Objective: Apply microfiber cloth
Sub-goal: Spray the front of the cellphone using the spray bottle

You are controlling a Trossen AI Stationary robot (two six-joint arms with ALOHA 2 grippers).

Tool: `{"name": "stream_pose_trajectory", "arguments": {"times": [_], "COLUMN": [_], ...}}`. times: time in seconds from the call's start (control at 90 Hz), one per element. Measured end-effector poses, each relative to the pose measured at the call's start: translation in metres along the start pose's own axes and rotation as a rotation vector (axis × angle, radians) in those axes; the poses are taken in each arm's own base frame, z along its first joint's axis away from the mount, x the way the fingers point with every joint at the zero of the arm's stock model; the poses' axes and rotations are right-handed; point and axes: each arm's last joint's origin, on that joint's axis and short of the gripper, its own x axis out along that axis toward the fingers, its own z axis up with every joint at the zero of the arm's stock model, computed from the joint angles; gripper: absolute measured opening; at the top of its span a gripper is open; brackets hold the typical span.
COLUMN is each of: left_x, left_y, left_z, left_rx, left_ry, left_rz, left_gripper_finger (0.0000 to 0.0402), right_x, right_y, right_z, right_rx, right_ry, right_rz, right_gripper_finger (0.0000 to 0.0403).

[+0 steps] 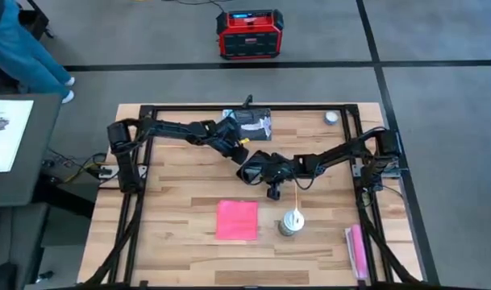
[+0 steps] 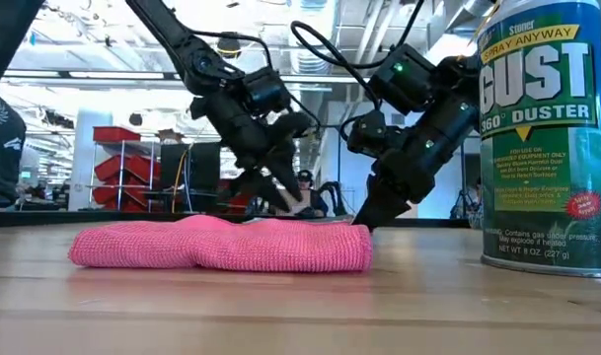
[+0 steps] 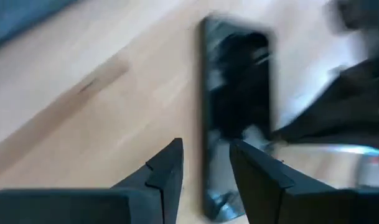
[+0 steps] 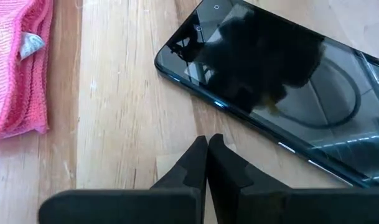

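Your left gripper [image 3: 205, 171] sits toward the far middle of the worktop [image 1: 172, 242], its fingers narrowly parted and straddling the near end of the black phone [image 4: 270, 87]. If you close them there, I judge they could lever the phone up or skid it across the wood, since it lies flat with nothing bracing it.

Just to the right, your right gripper [image 4: 208, 158] hangs low beside the phone's long edge with its fingers pressed together and holding nothing. The two arms are very near each other; any sweep from either could knock the other or scratch the glass.

The microfiber cloth [image 1: 237, 219] lies folded nearer the front edge, apart from both grippers and untouched. Reaching for it with the right arm takes you close to the Gust 360° Duster can [image 1: 291, 223], which stands upright just right of the cloth and looks easy to tip.
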Motion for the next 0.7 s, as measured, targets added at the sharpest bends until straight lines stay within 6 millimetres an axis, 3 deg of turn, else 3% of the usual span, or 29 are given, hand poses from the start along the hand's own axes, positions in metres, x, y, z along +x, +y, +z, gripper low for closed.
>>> {"name": "stream_pose_trajectory", "arguments": {"times": [0.156, 0.422, 0.7], "left_x": [0.006, 0.037, 0.036], "left_y": [0.007, 0.031, 0.029], "left_z": [0.001, 0.000, 0.009], "left_rx": [-0.014, -0.089, -0.045], "left_ry": [0.020, 0.110, 0.102], "left_rz": [-0.011, -0.042, -0.056], "left_gripper_finger": [0.0116, 0.0115, 0.0115], "right_x": [0.000, 0.000, -0.019], "right_y": [-0.003, -0.007, -0.010], "right_z": [0.000, -0.001, 0.000], "right_rx": [-0.008, -0.012, -0.025], "right_ry": [0.002, 0.023, 0.070], "right_rz": [-0.003, -0.034, -0.124], "right_gripper_finger": [0.0000, 0.0000, 0.0000]}}
